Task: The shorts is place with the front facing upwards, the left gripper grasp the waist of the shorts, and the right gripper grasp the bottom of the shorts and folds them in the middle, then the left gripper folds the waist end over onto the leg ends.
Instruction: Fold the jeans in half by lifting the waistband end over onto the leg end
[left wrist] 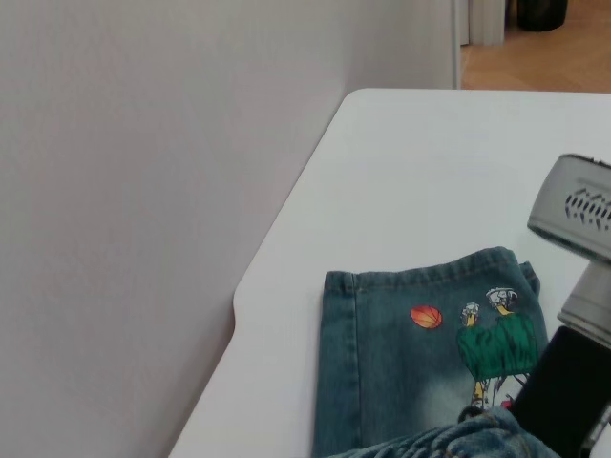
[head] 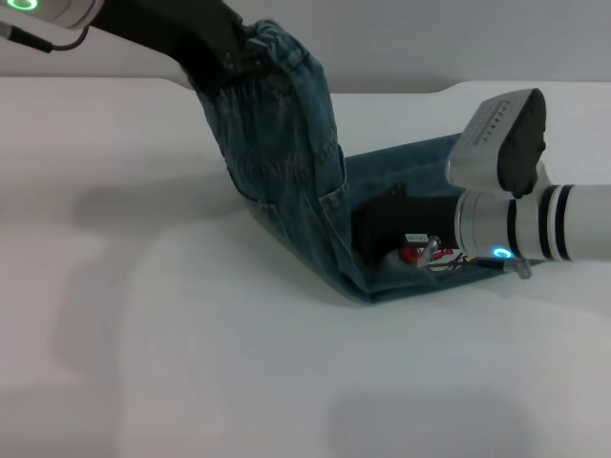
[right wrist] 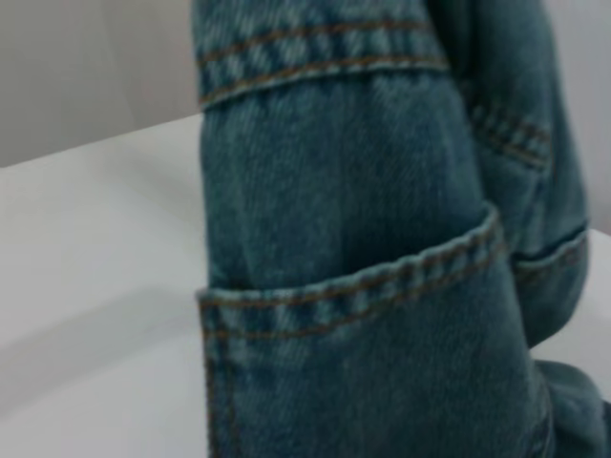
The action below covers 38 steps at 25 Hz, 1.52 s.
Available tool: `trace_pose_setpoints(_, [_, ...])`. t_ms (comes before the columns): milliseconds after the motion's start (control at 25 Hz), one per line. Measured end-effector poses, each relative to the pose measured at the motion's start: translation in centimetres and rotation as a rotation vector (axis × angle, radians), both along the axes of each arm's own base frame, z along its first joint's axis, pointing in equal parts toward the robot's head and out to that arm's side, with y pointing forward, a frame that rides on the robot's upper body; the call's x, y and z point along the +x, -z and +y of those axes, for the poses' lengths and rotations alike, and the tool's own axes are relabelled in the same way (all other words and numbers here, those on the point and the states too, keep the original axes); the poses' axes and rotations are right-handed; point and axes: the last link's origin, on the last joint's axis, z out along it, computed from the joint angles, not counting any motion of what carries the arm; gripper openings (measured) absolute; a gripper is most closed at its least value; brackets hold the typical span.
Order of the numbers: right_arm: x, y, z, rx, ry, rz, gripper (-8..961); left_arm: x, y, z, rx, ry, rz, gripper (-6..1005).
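— Where are the shorts (head: 305,181) right now, and how do they lie?

— Half raised. The waist of the shorts (head: 263,48) hangs up just left of the counter's middle, bunched in my left gripper (head: 229,59), whose jaws are clamped on that gathered band. From there the denim drapes down and to my right, to where the lower half lies flat on the counter. The long axis runs from my raised left jaws down toward the leg ends (left wrist: 420,279), which rest flat near the counter's far right edge, the basketball print (left wrist: 427,316) facing up.

— And your other arm?

— My right gripper (head: 387,224) sits low on the flat part, just beside the crease where the hanging cloth meets the lying cloth. I cannot tell whether its jaws are open or closed; denim and the wrist body hide them.

— So which way must the waist travel?

— As I judge it, across to my right and downward, over the right gripper's spot, toward the hems. The left arm holds the waist, so it is the one to carry it. The right gripper lies in that path and looks likely to need clearing out, or the cloth will land on it.
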Motion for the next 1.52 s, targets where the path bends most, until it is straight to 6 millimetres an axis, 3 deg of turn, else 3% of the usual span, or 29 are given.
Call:
trace_pose_setpoints(680, [-2.1,1.2,-0.3,-0.082,-0.047,-0.015,40,0.8,0.7,0.3,-0.005,0.041,0.012,68])
trace_pose_setpoints(1520, [-6.5,1.6,-0.6,-0.199,-0.141,0.026,40,-0.1,1.2,0.0,-0.012,0.024,0.020,69])
